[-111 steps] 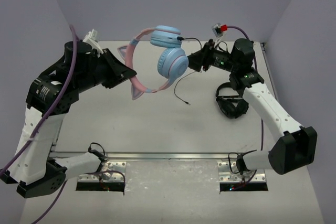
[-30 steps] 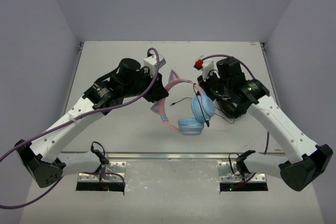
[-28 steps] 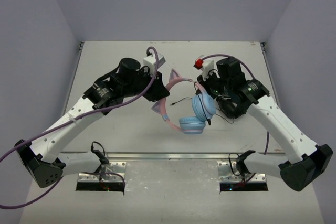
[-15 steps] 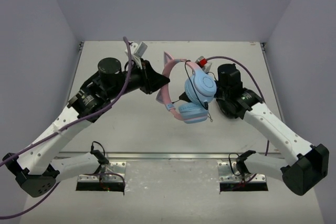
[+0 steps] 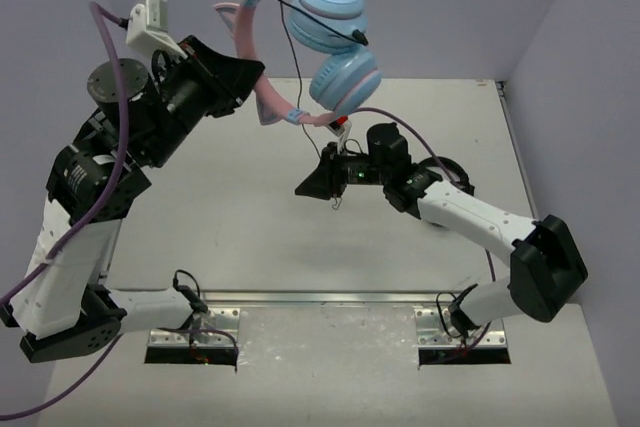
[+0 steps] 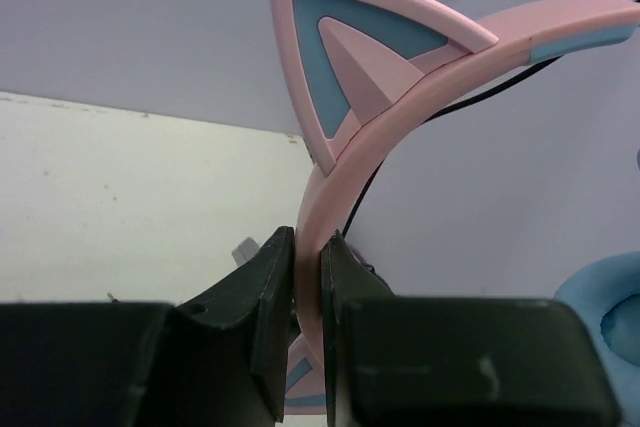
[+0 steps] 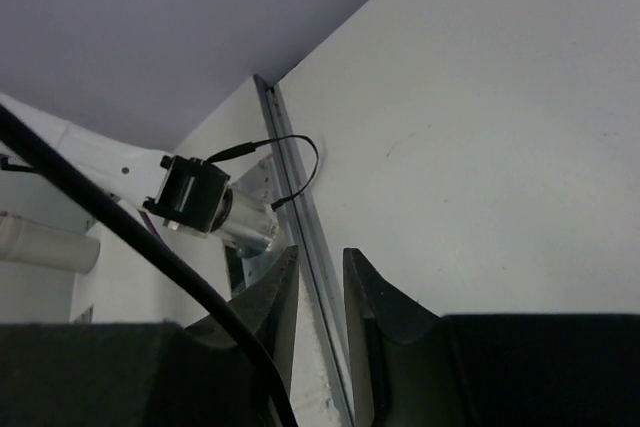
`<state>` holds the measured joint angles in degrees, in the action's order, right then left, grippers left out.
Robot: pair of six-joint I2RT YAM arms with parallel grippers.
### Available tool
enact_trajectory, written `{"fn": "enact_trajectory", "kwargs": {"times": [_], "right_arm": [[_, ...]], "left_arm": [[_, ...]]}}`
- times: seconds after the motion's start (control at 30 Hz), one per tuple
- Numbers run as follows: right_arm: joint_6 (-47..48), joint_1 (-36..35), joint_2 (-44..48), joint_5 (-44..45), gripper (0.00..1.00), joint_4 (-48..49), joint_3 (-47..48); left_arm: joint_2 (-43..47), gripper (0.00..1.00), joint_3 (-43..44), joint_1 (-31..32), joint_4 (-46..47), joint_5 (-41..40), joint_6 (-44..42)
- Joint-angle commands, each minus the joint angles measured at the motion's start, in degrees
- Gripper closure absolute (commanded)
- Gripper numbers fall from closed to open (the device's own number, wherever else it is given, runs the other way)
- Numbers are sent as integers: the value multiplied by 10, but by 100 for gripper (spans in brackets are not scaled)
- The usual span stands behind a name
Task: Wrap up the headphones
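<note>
The headphones (image 5: 335, 42) hang high over the back of the table: light-blue ear cups, pink headband, cat ears. My left gripper (image 5: 262, 75) is shut on the headband (image 6: 335, 182), just below one cat ear (image 6: 350, 57); a blue ear cup (image 6: 608, 309) shows at the right edge. The thin black cord (image 5: 290, 42) loops over the headband and drops toward my right gripper (image 5: 305, 187), which is low over the table below the headphones and points left. Its jaws stand a narrow gap apart with nothing between the tips (image 7: 320, 282). A blurred black cord (image 7: 130, 232) crosses its left finger.
All-black headphones (image 5: 460, 175) lie on the table behind my right forearm, partly hidden. The metal mounting rail (image 5: 320, 299) runs along the near edge and shows in the right wrist view (image 7: 305, 247) beside a small motor block (image 7: 195, 197).
My left arm has lifted the headphones higher above the table. My right gripper has dropped down and left, away from the ear cups.
</note>
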<state>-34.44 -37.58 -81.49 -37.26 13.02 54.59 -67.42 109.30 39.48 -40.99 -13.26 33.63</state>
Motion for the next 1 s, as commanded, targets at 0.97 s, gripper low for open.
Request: {"fn": "enact_trajectory", "kwargs": {"times": [0.97], "right_arm": [[159, -159, 87, 140, 99, -225, 104]], "left_arm": [[-125, 100, -77, -277, -75, -251, 51]]}}
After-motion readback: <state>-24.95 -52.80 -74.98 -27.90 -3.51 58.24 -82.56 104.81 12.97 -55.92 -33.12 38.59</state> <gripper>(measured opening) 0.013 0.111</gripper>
